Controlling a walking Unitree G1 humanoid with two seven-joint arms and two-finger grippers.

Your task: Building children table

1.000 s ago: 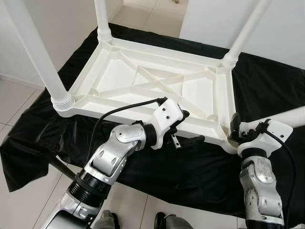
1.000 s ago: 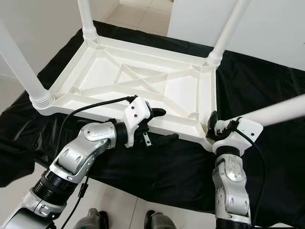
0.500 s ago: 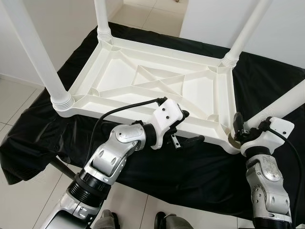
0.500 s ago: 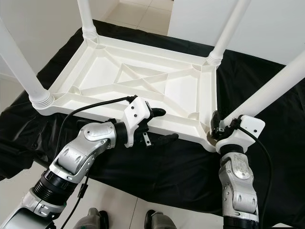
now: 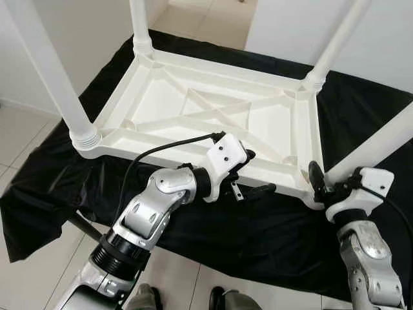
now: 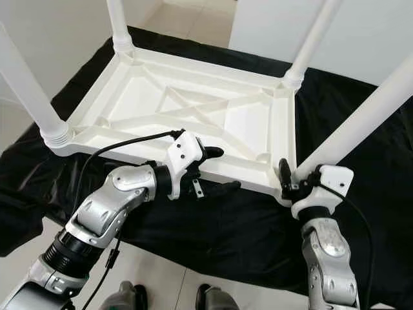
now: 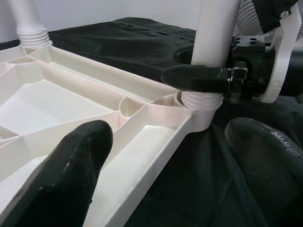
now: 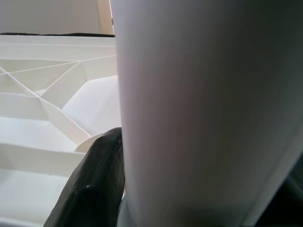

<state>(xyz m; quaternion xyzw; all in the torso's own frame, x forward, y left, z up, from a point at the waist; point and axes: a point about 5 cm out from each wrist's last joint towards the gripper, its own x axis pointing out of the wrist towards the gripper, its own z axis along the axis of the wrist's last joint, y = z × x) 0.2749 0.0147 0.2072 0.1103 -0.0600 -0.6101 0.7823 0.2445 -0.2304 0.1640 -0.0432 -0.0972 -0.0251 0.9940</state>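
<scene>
A white plastic children's table (image 5: 155, 97) lies upside down on a black cloth. Three white legs stand in its corner sockets: near left (image 5: 51, 71), far left (image 5: 139, 22) and far right (image 5: 335, 39). My right gripper (image 5: 321, 185) is shut on the base of a fourth leg (image 5: 381, 139), whose threaded end (image 7: 202, 99) sits at the near right corner socket. That leg leans up and to the right. My left gripper (image 5: 253, 173) is open and straddles the table's near rim, one finger (image 7: 61, 175) inside the frame and the other outside over the cloth.
The black cloth (image 5: 361, 103) drapes over the support under the table and hangs over its edges. Pale floor tiles (image 5: 19, 123) lie to the left and beyond, with white walls (image 5: 290, 26) behind. A person's feet show at the bottom edge.
The fourth leg has swung from nearly level to steeply raised at the near right corner. My right wrist has dropped and shifted right. The left gripper has kept its place.
</scene>
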